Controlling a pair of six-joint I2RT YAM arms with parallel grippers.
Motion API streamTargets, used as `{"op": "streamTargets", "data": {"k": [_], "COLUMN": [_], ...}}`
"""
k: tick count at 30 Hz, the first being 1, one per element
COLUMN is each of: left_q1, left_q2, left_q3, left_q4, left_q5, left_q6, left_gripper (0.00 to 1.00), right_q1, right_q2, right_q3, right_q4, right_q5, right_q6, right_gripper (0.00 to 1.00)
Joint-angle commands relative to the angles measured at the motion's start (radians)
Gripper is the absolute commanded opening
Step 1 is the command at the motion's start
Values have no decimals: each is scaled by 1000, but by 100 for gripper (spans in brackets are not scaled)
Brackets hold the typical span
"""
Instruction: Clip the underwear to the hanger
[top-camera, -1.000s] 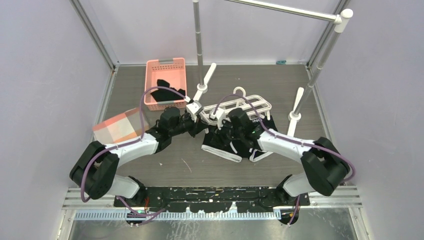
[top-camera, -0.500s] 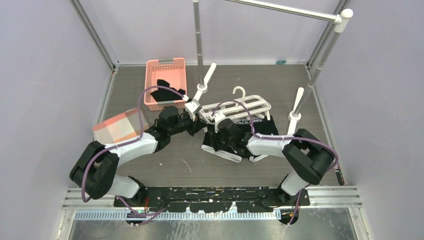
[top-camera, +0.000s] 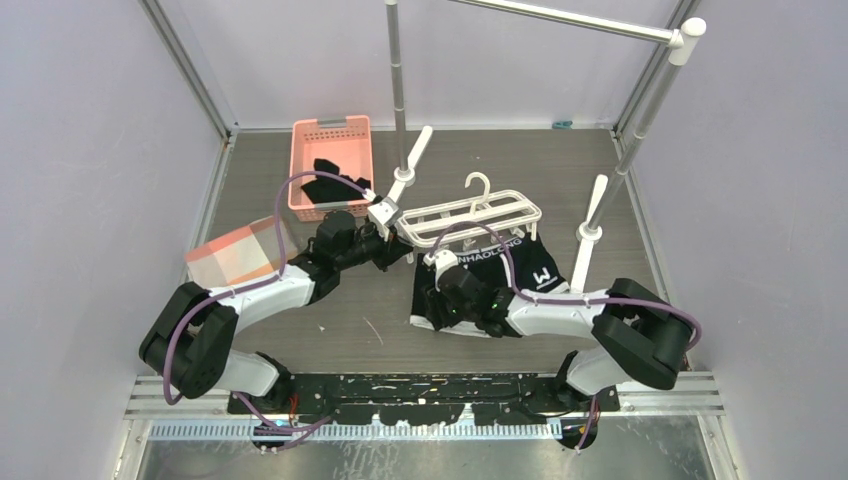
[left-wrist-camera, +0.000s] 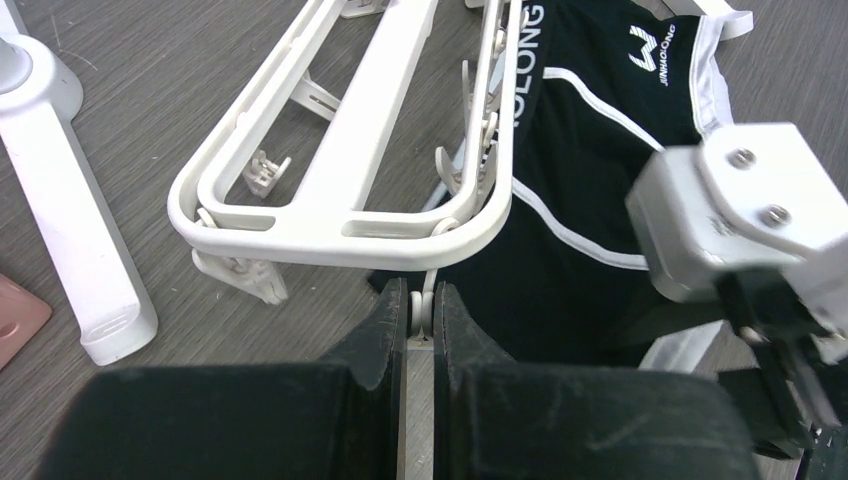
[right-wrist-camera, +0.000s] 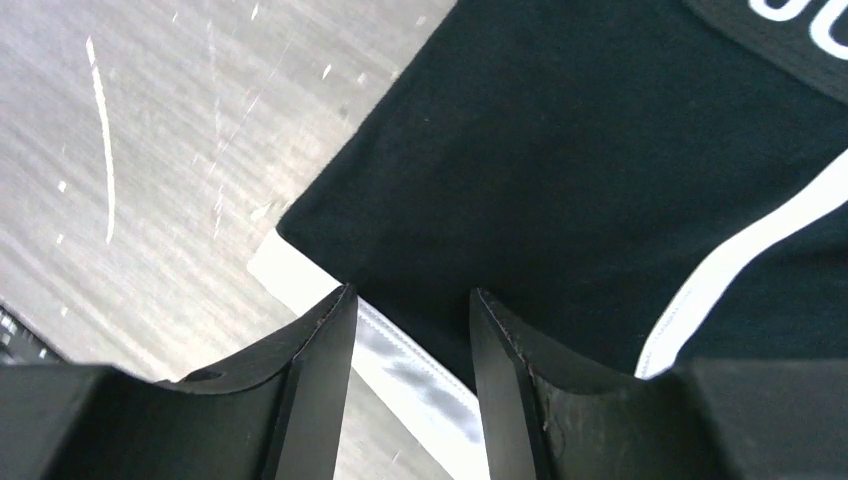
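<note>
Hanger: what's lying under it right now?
The underwear: its waistband runs beneath the hanger's near rail, lettering partly covered. Elsewhere, table shows through the frame.

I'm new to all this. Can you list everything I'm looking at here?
underwear: one, black with white trim, middle of the table
hanger: one, white, at the underwear's waistband
basket: one, pink, far left
dark clothes: count unclear, black, in the basket
rail stand: one, grey metal, at the back
table: one, grey wood
left arm: black and white, jaws shut on a hanger clip
right arm: black and white, jaws open over the underwear's hem
</note>
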Motion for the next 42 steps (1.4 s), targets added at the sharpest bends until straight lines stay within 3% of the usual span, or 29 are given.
{"op": "streamTargets", "data": {"k": [1, 7, 12, 17, 21, 25, 30, 42], "left_q1": [7, 7, 7, 7, 7, 8, 7, 7], "left_q2": [-24, -22, -18, -16, -11, -14, -6, 29], "left_q3": [34, 34, 30, 21, 24, 27, 33, -19], "left_q4": [87, 81, 85, 99, 104, 105, 106, 197], "left_q5": [8, 18, 26, 21, 31, 32, 25, 8], "left_q6": [15, 15, 11, 6, -4, -3, 0, -28], "left_gripper": [0, 0, 0, 0, 0, 0, 0, 0], "right_q1": [55, 73, 72, 4, -122, -135, -109, 6], "right_q2": [-85, -245, -379, -370, -291, -182, -76, -44], "right_q3": [-17, -19, 30, 112, 165, 146, 58, -11], "right_q4": [-102, -144, -125, -129, -154, -135, 7, 6], "right_q5": [-31, -64, 2, 42, -173, -226, -134, 14], "right_q6": [60, 27, -185, -338, -323, -319, -254, -120], "right_gripper": [51, 54, 61, 60, 56, 51, 41, 37]}}
